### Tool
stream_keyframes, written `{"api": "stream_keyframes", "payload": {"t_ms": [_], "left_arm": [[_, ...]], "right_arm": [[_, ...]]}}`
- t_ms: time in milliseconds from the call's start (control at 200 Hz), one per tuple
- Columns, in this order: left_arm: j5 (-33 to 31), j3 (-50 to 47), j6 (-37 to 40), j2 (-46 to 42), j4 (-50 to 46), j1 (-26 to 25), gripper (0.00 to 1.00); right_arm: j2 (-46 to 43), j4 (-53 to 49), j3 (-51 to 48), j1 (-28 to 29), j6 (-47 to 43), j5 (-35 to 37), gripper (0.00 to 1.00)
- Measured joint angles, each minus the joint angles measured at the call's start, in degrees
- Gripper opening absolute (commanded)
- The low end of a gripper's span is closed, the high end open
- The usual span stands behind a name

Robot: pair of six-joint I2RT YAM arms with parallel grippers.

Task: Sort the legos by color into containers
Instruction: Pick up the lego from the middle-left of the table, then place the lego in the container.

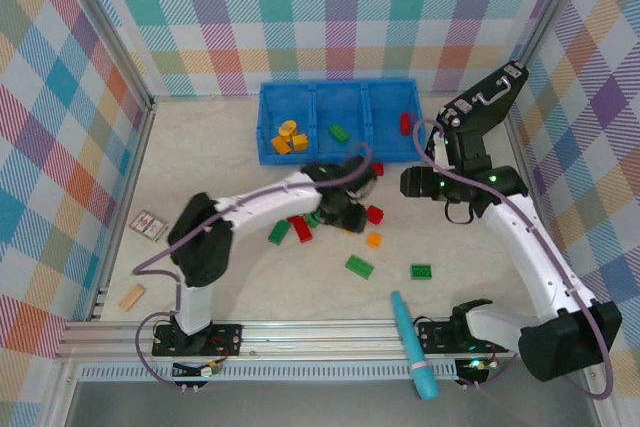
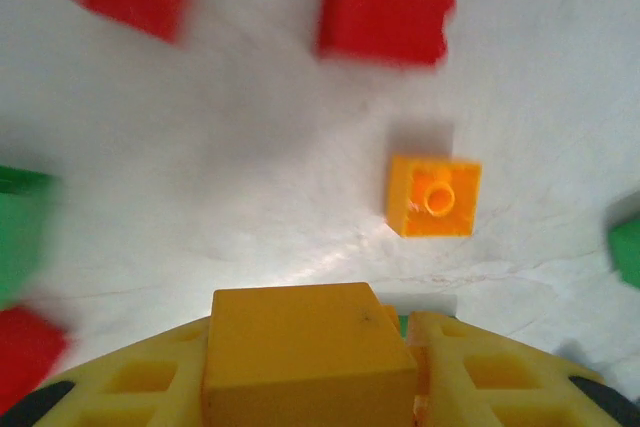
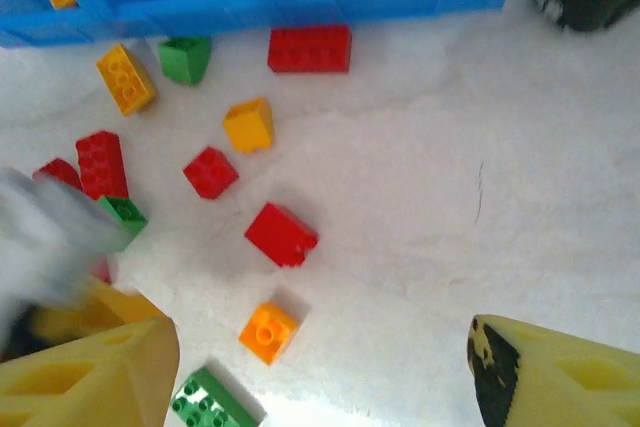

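Observation:
My left gripper hangs low over the loose legos in mid-table, shut on a yellow brick that sits between its yellow fingers. Just ahead of it lie an upturned orange brick and two red bricks. My right gripper stands open to the right of the pile, holding nothing; red, orange and green bricks lie below it. The blue three-compartment tray at the back holds yellow bricks on the left, a green one in the middle and a red one on the right.
More green bricks lie toward the near edge. A teal tool rests at the front, a tan wooden block and a small card at the left. A black case stands back right. Checkered walls enclose the table.

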Motion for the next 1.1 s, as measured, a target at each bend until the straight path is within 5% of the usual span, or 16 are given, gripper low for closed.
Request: {"api": "stream_keyframes", "payload": {"t_ms": [320,610,1100], "left_arm": [[-0.8,9.9,8.9,-6.3,-0.5,17.4,0.39],[-2.4,32.0,14.7,8.6,-1.9,27.7,0.39],[-2.6,49.7,15.9,29.6,-3.9,33.3,0.43]], "right_arm": [[-11.0,-5.0,-14.5,0.0,18.5,-0.7,0.76],[-14.6,-5.7,-24.9,0.0,30.2,-4.2,0.75],[-22.8,-5.1,-34.2,2.8,54.1,-5.4,0.76]]}}
